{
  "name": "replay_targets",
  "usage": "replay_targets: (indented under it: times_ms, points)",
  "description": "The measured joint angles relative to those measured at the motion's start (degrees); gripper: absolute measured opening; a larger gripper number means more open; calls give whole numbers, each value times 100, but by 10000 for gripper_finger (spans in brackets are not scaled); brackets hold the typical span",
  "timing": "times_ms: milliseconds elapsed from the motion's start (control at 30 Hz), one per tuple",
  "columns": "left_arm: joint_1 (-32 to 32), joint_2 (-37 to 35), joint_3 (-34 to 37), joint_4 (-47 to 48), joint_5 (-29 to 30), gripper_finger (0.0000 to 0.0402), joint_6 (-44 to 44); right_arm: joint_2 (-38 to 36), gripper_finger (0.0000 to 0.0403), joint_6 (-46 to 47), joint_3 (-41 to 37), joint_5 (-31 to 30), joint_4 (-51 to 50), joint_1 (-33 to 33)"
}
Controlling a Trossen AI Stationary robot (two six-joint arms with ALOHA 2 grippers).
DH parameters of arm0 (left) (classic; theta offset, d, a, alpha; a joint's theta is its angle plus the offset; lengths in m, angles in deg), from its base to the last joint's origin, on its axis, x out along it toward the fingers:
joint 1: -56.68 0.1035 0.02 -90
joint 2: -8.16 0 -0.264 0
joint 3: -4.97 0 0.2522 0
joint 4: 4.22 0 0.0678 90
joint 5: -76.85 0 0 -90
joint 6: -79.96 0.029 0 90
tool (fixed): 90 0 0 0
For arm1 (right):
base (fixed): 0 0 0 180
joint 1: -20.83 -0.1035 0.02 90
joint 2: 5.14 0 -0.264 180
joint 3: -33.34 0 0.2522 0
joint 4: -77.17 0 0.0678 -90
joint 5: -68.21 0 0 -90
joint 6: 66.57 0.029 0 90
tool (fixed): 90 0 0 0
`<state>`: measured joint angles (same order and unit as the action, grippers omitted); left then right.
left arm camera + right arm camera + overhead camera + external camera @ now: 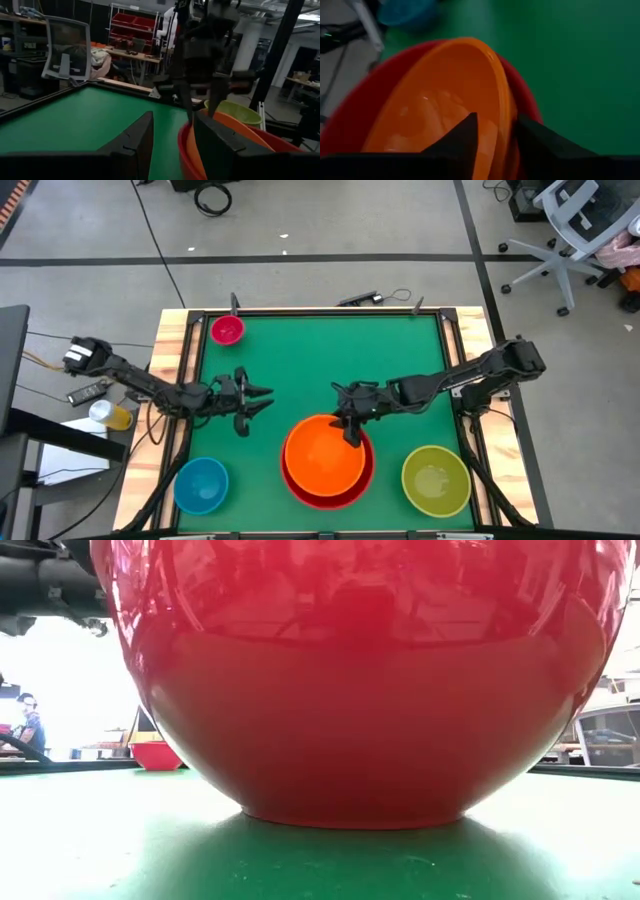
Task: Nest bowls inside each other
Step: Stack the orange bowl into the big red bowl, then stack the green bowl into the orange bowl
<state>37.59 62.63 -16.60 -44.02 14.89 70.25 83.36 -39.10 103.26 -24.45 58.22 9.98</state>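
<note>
An orange bowl (324, 455) sits nested in a larger red bowl (330, 502) at the table's near middle. The red bowl fills the low view (350, 690). A yellow-green bowl (436, 479) stands near right, a blue bowl (201, 484) near left and a small pink bowl (227, 330) at the far left corner. My right gripper (495, 122) is open at the orange bowl's far rim, one finger inside the bowl and one outside. My left gripper (262, 400) is open above the mat left of the stack, with nothing between its fingers. My right gripper straddles the orange bowl's far rim (504, 120), slanting down from the right side. A gap shows on the inner side; whether the outer finger (535, 142) touches the rim I cannot tell. The orange bowl rests in the red one.
A raised black frame (170, 380) borders the green mat (320, 350), whose far half is bare. Off the table lie a yellow cup (115, 416) at the left and an office chair (570, 220) at the far right.
</note>
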Motion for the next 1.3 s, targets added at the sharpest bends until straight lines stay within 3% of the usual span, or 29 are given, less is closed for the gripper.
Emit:
replay_targets:
  times_ms: [233, 433, 633, 767, 867, 1067, 1300]
  points:
    - [-282, 0, 0, 444, 325, 141, 104, -828, 179, -3, 0, -316, -342, -169]
    - [-282, 2, 0, 1030, 547, 141, -333, -1720, 179, 167, 3, -781, -2034, -361]
    - [-274, 0, 0, 1320, 764, 141, -516, -2081, 179, 936, 4, 65, -4701, -764]
    - [-274, 1, 0, 1370, 813, 141, -529, -1964, 178, 1584, 0, 777, -5689, -1317]
    - [-273, 0, 0, 1463, 850, 141, -527, -1857, 178, 2002, 0, 1011, -5981, -1738]
    - [-263, 2, 0, 1561, 996, 141, -618, -1667, 178, 2700, -255, 839, -6045, -2453]
    - [-263, 2, 0, 1566, 1002, 141, -795, -1646, 178, 3234, -1041, 972, -5778, -2636]
